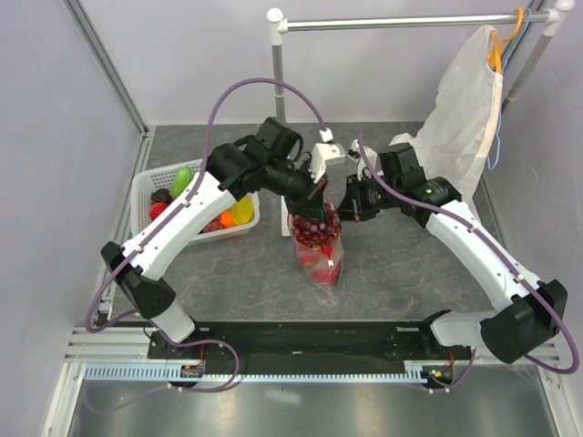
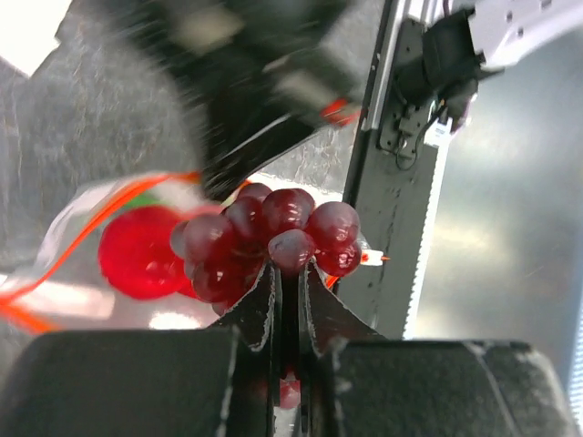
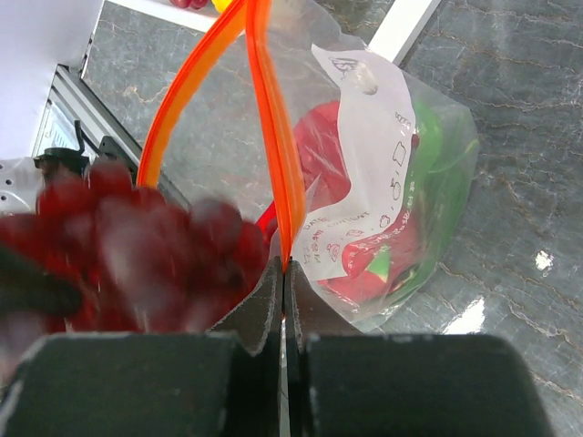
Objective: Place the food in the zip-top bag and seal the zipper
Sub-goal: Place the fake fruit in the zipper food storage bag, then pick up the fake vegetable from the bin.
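The clear zip-top bag (image 1: pixel 321 257) stands upright at the table's middle with red and green food inside (image 3: pixel 364 218). Its orange-red zipper strip (image 3: pixel 264 118) gapes open at the mouth. My right gripper (image 3: pixel 284 266) is shut on one lip of the strip and holds the mouth up. My left gripper (image 2: pixel 289 264) is shut on a bunch of red grapes (image 2: pixel 273 237) and holds it right above the open mouth, over a red apple (image 2: pixel 137 255) inside the bag. In the top view the grapes (image 1: pixel 314 225) hang between both grippers. They show blurred in the right wrist view (image 3: pixel 118 246).
A white slotted basket (image 1: pixel 146 187) at the left holds more toy fruit, green, yellow, red and orange. A garment rail with a white cover on a hanger (image 1: pixel 469 100) stands at the back right. A small white device (image 1: pixel 328 150) lies behind the bag.
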Robot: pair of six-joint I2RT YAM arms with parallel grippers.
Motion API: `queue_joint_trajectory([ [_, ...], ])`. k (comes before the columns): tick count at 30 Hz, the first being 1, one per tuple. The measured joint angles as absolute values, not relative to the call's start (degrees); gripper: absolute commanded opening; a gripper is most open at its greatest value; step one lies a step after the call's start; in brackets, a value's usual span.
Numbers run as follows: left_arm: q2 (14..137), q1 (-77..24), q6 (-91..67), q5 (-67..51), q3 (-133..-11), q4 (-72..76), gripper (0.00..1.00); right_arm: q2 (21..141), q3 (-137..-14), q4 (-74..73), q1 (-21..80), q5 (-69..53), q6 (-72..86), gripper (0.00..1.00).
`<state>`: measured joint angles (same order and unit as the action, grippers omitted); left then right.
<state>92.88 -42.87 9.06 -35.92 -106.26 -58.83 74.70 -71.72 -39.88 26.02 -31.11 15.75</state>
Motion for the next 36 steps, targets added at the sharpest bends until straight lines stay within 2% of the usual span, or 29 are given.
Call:
queue_joint_trajectory([
  [4,94.41,-47.53,10.79,-32.77,-109.06,-59.24,0.07,74.39,-71.70,-39.92,26.02,-31.24,15.75,0.00],
  [7,95.26,-47.75,10.70,-31.14,-109.58,-59.20,0.27,73.73,-71.70,-40.07,26.02,-31.33,15.73,0.00],
  [8,95.70,-47.57,10.59,-30.52,-109.58,-59.27,0.40,73.49,-71.68,-40.12,26.02,-31.35,15.70,0.00],
  [10,96.84,-47.27,9.98,-29.78,-109.56,-59.29,0.52,72.73,-71.59,-40.42,26.02,-31.42,15.62,0.00],
  [11,97.17,-47.16,10.00,-29.39,-109.54,-59.24,0.62,72.53,-71.59,-40.51,26.02,-31.44,15.59,0.00],
  [13,97.60,-46.96,9.85,-28.51,-109.54,-59.29,0.70,72.14,-71.59,-40.80,26.02,-31.48,15.59,0.00],
  [15,97.65,-46.19,9.65,-28.56,-109.56,-59.37,0.85,71.99,-71.59,-40.77,26.02,-31.55,15.59,0.00],
  [20,95.85,-39.42,8.88,-33.17,-109.08,-58.96,0.88,71.83,-71.59,-41.08,26.02,-31.66,15.14,0.00],
  [23,90.56,-30.65,6.37,-38.04,-103.44,-55.61,0.88,71.37,-71.59,-41.47,26.02,-31.64,14.50,0.00],
  [25,86.24,-19.38,4.97,-39.64,-97.95,-53.15,0.88,70.96,-71.59,-41.76,26.02,-31.57,14.04,0.00],
  [31,80.58,1.83,4.29,-39.57,-87.64,-51.31,0.88,70.32,-71.59,-42.11,26.02,-31.20,13.19,0.00],
  [36,83.74,11.00,5.65,-33.50,-86.21,-48.90,0.84,70.32,-71.59,-42.15,26.02,-31.16,13.17,0.00],
])
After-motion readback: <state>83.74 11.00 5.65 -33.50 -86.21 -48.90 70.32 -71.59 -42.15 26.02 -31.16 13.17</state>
